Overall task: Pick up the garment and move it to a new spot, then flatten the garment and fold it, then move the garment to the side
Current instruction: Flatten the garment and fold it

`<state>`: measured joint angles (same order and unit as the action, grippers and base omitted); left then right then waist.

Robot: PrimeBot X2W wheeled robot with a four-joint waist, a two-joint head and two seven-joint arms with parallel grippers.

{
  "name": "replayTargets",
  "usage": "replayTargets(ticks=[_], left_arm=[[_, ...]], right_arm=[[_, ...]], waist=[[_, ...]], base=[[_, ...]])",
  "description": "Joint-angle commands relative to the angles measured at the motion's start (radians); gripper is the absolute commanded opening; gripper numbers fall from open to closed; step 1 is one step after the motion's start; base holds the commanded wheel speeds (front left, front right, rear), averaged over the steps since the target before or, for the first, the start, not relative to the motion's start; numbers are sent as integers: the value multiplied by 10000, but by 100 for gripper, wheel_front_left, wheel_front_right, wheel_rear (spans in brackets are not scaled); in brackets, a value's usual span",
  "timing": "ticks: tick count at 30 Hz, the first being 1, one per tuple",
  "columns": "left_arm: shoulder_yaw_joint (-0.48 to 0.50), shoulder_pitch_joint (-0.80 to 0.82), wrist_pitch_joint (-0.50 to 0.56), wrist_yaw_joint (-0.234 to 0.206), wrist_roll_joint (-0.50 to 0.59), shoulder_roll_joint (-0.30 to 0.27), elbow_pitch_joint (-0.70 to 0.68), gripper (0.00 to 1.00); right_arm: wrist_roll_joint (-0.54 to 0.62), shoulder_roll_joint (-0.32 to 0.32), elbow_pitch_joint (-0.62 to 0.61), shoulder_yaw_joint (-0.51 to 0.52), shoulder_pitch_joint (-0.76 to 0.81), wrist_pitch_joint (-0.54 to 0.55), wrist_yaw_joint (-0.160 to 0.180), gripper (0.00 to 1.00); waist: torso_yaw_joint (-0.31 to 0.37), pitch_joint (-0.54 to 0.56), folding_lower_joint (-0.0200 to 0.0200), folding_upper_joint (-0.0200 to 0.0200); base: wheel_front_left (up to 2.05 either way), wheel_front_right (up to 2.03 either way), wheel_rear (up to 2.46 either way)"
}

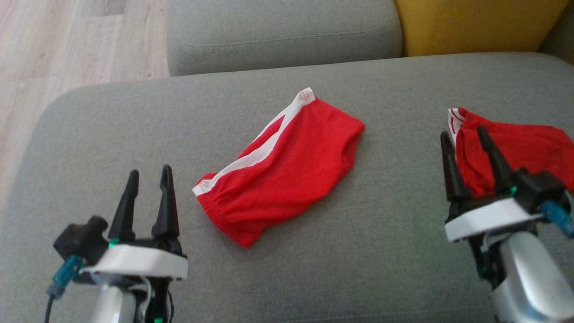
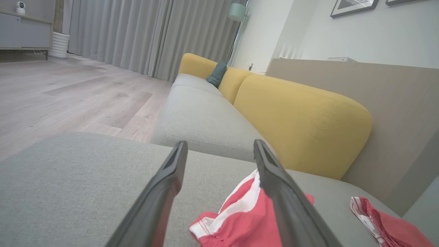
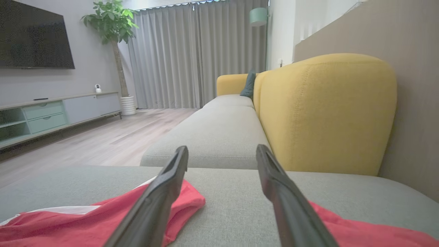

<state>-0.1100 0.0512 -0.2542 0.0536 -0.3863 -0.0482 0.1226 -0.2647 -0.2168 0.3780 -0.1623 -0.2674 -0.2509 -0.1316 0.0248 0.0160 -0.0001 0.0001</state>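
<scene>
red garment (image 1: 278,168) folded, sofa seat (image 1: 358,251) centre | second red garment (image 1: 515,152) 3 o'clock, apparently set aside | left gripper (image 1: 150,170) 7 o'clock, right gripper (image 1: 463,131) 3 o'clock: fingers parted, empty, staged

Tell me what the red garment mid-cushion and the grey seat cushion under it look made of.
The red garment: thin soft knit, probably cotton jersey, matte; it lies limp with fine wrinkles and a gathered hem. Its white band looks like the same kind of knit. The grey seat cushion: woven upholstery cloth, matte, with a flecked weave; fibre can't be told.
</scene>
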Motion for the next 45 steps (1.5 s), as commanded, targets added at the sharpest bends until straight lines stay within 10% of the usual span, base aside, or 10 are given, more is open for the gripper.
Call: replayTargets(ticks=[1, 21, 35, 45], left_arm=[[338, 156, -76, 13, 84, -26, -451, 100], [-316, -360, -76, -421, -14, -21, -865, 100], [-970, 384, -76, -307, -46, -21, -564, 100], [-1459, 868, -76, -304, -2, -20, -335, 100]], right_arm=[[355, 286, -593, 101, 55, -108, 9, 100], [1585, 1529, -1765, 723, 1680, 348, 9, 100], [-2700, 1662, -107, 1111, -383, 2841, 9, 100], [-3211, 1664, 2938, 2250, -2524, 4082, 9, 100]], waist=[[53, 21, 1, -1], [-216, -185, 1, -1], [-1639, -1515, 1, -1], [-2694, -2257, 1, -1]], base=[[0, 0, 0], [0, 0, 0], [0, 0, 0], [0, 0, 0]])
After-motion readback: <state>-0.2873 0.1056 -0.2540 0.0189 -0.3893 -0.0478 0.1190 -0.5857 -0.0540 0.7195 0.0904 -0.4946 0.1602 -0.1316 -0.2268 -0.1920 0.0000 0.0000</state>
